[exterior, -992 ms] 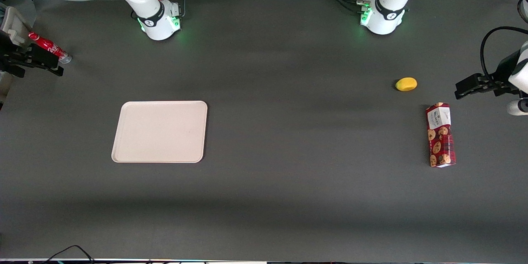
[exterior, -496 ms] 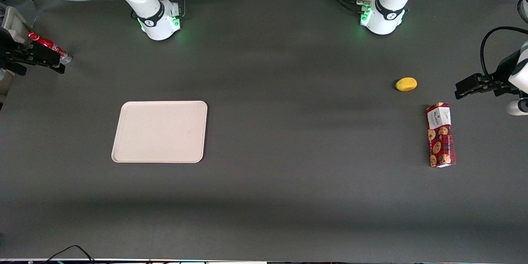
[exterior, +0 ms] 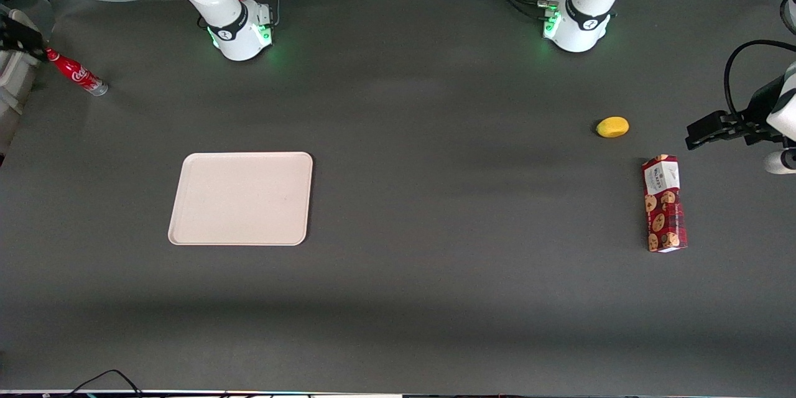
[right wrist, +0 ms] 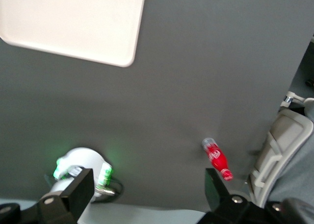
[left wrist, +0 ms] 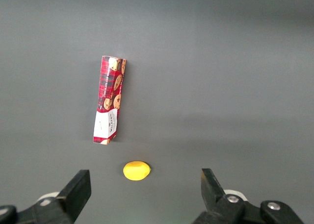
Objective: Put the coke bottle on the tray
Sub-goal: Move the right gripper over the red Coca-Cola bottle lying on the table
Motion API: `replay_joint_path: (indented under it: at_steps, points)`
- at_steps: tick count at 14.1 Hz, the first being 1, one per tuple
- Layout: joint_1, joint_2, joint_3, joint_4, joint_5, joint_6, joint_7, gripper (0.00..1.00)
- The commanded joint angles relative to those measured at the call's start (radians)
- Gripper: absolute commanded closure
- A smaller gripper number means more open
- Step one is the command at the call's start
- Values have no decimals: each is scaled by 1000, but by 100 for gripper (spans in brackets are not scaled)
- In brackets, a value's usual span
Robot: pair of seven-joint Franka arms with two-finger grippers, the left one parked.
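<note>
Fingers (right wrist: pixel 73 192) of the right arm's gripper (right wrist: pixel 147 194) stand wide apart with nothing between them, raised above the dark table (exterior: pixel 435 106) at the working arm's end. The coke bottle (exterior: pixel 77 74) lies apart from the gripper on that same end of the table, red with white Coca-Cola script, a red cap and a silvery base. The tray (exterior: pixel 241 198), cream with rounded corners and a low rim, lies flat and bare, nearer to the front camera than the bottle and well apart from it. Toward the parked arm's end lie a yellow lemon (exterior: pixel 612 127) and, just beside it, a red cookie box (exterior: pixel 664 203) printed with cookies and a white label too small to read.
</note>
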Motion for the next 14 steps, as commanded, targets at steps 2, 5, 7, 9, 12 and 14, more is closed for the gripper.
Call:
replay_joint_path:
  at_steps: [2, 5, 7, 9, 12, 14]
  points:
    - [20, -287, -317, -359, -199, 203, -265, 0]
    - [120, -267, -624, -402, -313, 360, -406, 0]
    - [135, -266, -796, -457, -339, 511, -512, 0]
    - [101, -263, -835, -484, -353, 589, -568, 0]
    - [164, -261, -1000, -506, -353, 694, -637, 0]
    - [211, -263, -1073, -503, -353, 710, -657, 0]
